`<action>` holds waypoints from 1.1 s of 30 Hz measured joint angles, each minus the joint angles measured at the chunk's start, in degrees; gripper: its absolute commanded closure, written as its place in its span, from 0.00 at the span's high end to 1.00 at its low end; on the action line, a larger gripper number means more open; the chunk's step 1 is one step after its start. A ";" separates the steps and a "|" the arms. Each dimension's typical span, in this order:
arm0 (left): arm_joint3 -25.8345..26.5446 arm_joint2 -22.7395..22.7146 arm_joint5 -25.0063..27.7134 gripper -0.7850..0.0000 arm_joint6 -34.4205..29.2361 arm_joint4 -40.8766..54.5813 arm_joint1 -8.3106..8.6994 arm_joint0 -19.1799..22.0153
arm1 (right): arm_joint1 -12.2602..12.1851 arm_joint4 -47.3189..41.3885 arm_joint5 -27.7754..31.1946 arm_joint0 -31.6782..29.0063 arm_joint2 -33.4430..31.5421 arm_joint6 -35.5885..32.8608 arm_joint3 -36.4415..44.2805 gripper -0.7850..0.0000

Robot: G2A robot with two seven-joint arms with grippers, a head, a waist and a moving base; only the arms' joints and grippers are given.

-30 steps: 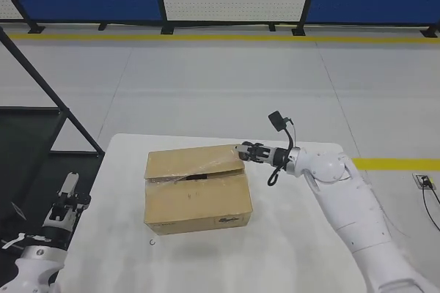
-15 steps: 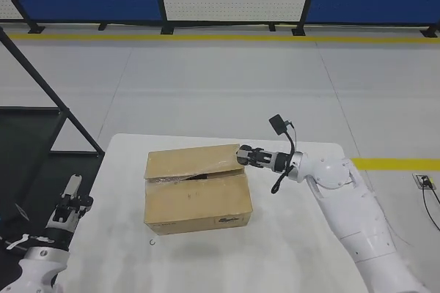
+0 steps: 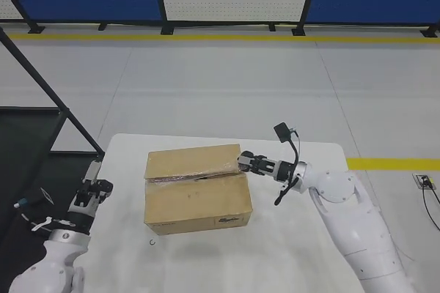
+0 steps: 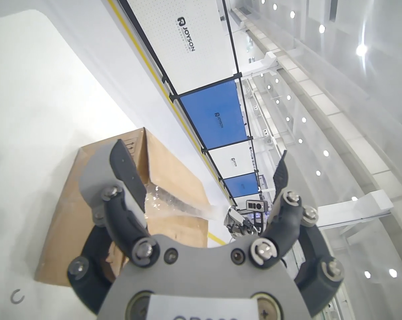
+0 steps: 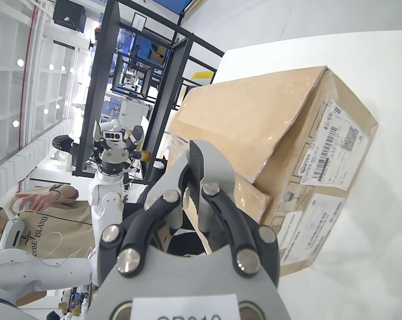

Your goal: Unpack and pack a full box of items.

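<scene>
A brown cardboard box (image 3: pixel 198 201) (image 4: pixel 67 208) (image 5: pixel 254 111) stands in the middle of the white table (image 3: pixel 301 249). Its far top flap is slightly raised, and a strip of clear tape (image 3: pixel 198 175) (image 4: pixel 187 206) runs along the seam. At the right end of that seam my right gripper (image 3: pixel 241 160) (image 5: pixel 192 149) is shut on the tape's end. My left gripper (image 3: pixel 97 184) (image 4: pixel 201 154) hangs open and empty over the table's left edge, well apart from the box and pointing toward the table's far side.
A small metal ring (image 3: pixel 153 242) (image 4: pixel 17 297) lies on the table by the box's front left corner. A black frame rack (image 3: pixel 59 117) stands off the table's left side. Bare tabletop lies in front of and right of the box.
The right gripper shifted slightly along the box's right edge, and the raised flap came down, closing the dark gap. The left gripper rose from the lower left to the table's left edge.
</scene>
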State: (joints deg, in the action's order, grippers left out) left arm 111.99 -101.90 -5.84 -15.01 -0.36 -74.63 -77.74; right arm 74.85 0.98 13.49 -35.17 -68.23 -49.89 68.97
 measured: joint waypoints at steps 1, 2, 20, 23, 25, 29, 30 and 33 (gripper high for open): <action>-0.72 0.78 -0.25 1.00 0.06 -0.06 0.00 1.07 | 0.00 -0.23 0.14 -0.17 0.02 0.29 0.15 0.00; -1.54 1.54 -0.44 1.00 0.07 -0.12 0.00 2.18 | 0.00 -0.31 0.17 -0.27 0.09 0.51 0.30 0.00; -18.96 10.23 -0.43 1.00 -10.68 -4.40 0.94 16.64 | -0.35 -0.75 -0.71 -1.99 0.67 2.88 3.00 0.00; -20.08 10.32 -0.27 1.00 -11.51 -4.45 1.12 16.82 | -0.46 -0.49 -1.25 -2.06 0.74 2.78 3.14 0.00; -20.41 10.48 -0.04 1.00 -11.44 -4.59 1.20 16.77 | -0.49 -0.24 -1.70 -1.93 0.96 2.64 3.04 0.00; -19.44 10.29 0.19 1.00 -11.44 -4.47 1.39 15.82 | -0.52 0.22 -2.38 -1.34 1.34 2.42 2.24 0.00; -19.03 10.17 0.23 1.00 -11.38 -4.35 1.45 15.47 | -0.55 0.58 -2.68 -1.10 1.44 2.47 1.88 0.00; -18.30 10.00 0.35 1.00 -11.28 -4.03 1.57 14.80 | -0.58 1.63 -3.35 -0.58 1.84 2.62 1.02 0.00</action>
State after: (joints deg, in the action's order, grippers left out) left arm 93.69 -91.90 -5.49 -26.29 -4.39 -73.06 -62.94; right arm 74.28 2.61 10.14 -35.75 -66.39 -47.28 69.99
